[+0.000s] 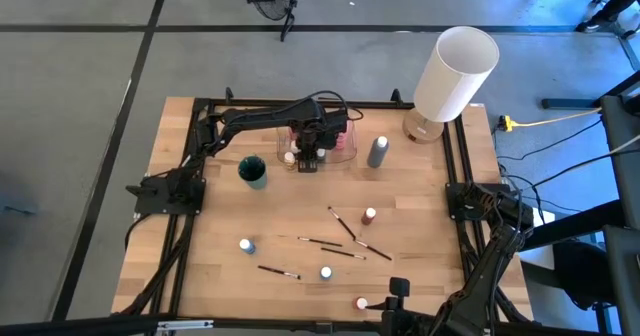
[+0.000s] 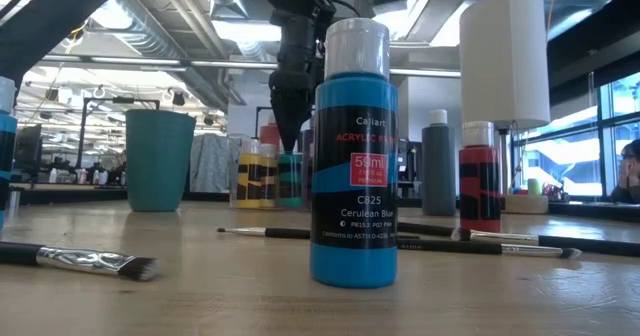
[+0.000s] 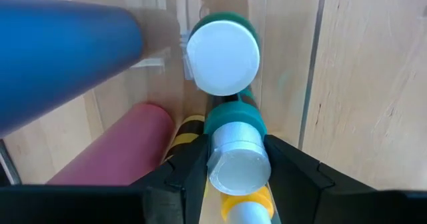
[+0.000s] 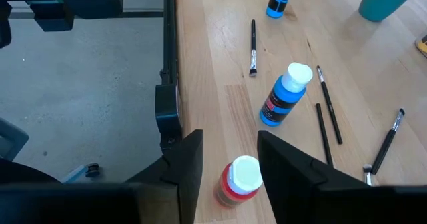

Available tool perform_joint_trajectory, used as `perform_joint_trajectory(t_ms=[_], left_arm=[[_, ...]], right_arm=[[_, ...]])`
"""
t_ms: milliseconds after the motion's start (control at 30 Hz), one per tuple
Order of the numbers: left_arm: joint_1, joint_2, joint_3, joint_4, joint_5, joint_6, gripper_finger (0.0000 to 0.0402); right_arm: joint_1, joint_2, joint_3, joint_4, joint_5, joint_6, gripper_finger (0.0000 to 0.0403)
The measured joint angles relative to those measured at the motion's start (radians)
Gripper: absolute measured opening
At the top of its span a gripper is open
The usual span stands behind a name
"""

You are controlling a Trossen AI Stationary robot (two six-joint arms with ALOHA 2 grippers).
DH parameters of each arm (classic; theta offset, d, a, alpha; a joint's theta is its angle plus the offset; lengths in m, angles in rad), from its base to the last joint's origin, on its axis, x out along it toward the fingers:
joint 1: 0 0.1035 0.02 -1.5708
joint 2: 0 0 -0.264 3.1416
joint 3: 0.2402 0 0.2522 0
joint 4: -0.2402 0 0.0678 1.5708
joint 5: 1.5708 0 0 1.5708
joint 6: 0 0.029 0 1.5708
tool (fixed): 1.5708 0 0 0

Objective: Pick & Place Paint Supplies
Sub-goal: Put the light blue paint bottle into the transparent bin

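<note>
Over the clear tray [image 1: 345, 148] at the bench's far side, left gripper [image 3: 238, 177] fingers clamping a green white-capped bottle [image 3: 239, 159] (another beside it), right gripper [image 4: 230, 159] fingers parted, held up short of a red bottle [image 4: 239, 180] at the near edge

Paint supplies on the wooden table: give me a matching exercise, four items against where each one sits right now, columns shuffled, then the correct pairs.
Items:
1. green white-capped paint bottle
2. teal plastic cup
3. tall grey paint bottle
4. red white-capped paint bottle

Places:
A. standing alone beside the clear tray
B. between the left gripper's fingers, over the clear tray
C. at the table's near edge, in front of the right gripper
D. on the table, on the tray's other side

Pairs: 1-B, 2-D, 3-A, 4-C
</note>
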Motion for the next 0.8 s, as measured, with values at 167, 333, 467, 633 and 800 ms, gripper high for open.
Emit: perform_joint_trajectory(t_ms=[167, 333, 467, 633, 800], left_arm=[[0.0, 0.0, 0.0, 0.0, 0.0, 0.0, 0.0139], [0.0, 0.0, 0.0, 0.0, -0.001, 0.0, 0.0139], [0.0, 0.0, -0.001, -0.001, -0.004, -0.006, 0.0139], [0.0, 0.001, -0.001, -0.002, -0.014, -0.007, 0.0139], [0.0, 0.001, -0.001, -0.001, -0.019, -0.007, 0.0139]], right_arm=[[0.0, 0.0, 0.0, 0.0, -0.001, 0.0, 0.0144], [0.0, 0.0, 0.0, 0.0, -0.001, 0.0, 0.0144], [0.0, 0.0, 0.0, 0.0, -0.001, 0.0, 0.0144], [0.0, 0.0, 0.0, 0.001, -0.001, 0.0, 0.0144], [0.0, 0.0, 0.0, 0.003, -0.001, 0.0, 0.0144]])
